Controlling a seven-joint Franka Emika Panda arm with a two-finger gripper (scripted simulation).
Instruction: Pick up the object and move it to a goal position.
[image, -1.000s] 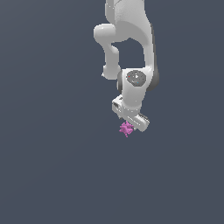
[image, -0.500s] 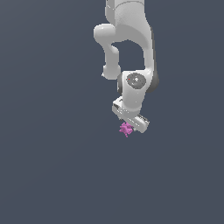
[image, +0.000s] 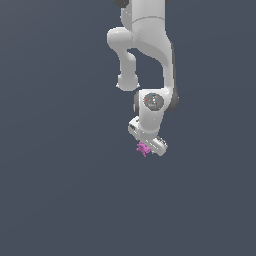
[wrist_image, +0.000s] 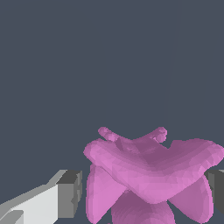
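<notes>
The object (image: 143, 148) is a small magenta-pink knobby thing just below the tip of my white gripper (image: 146, 148), which hangs down from the arm in the middle of the exterior view. In the wrist view the object (wrist_image: 148, 175) fills the space between my two fingers (wrist_image: 65, 194), which stand open on either side of it. My gripper is open around it. The fingertips are mostly hidden behind the hand in the exterior view.
A plain dark grey surface (image: 60, 200) fills the whole background in both views. No other objects, containers or edges show.
The arm has shifted very slightly down and to the exterior view's left. The object has not moved.
</notes>
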